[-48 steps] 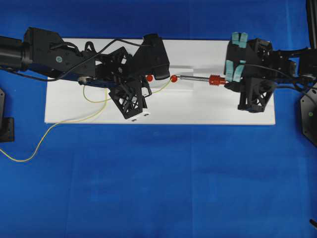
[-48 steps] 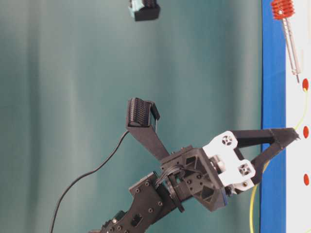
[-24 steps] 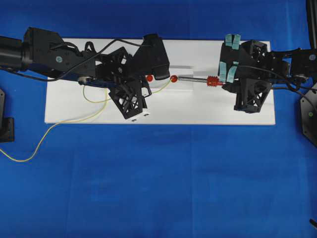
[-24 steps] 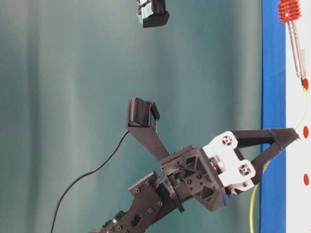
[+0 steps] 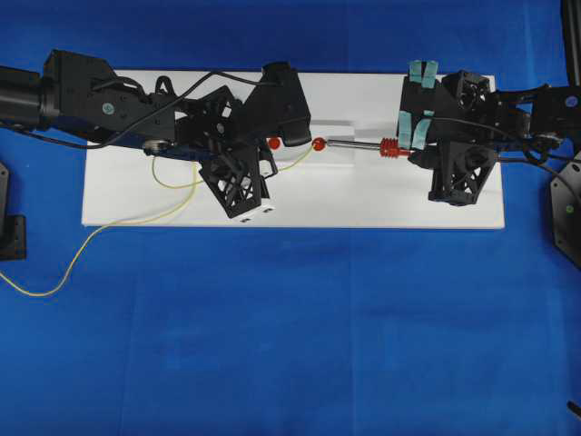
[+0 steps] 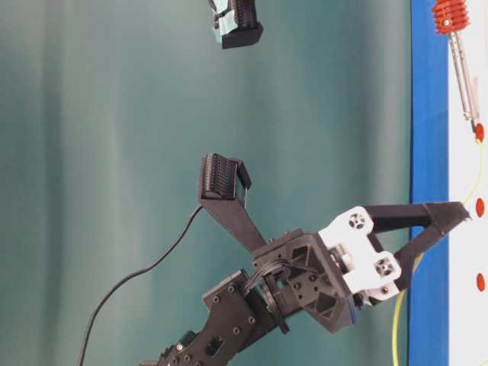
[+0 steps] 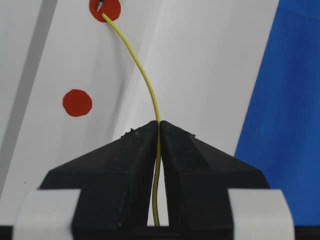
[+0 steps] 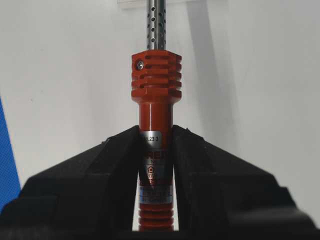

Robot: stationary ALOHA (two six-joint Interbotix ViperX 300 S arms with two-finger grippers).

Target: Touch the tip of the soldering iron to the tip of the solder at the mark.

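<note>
Pinching the thin yellow solder wire (image 7: 150,90) between clenched jaws, the left gripper (image 7: 159,131) sits bottom centre of its wrist view; wire arcs up-left to the upper red round mark (image 7: 105,9) on the white board (image 5: 363,195). Right gripper (image 8: 156,135) clamps the red-collared, silver-shafted soldering iron (image 8: 156,85) at its handle. Overhead, iron tip meets that mark, frame centre, over the white board.

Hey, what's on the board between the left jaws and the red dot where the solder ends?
Only the solder itself, arcing over bare white board, in the left wrist view.
</note>
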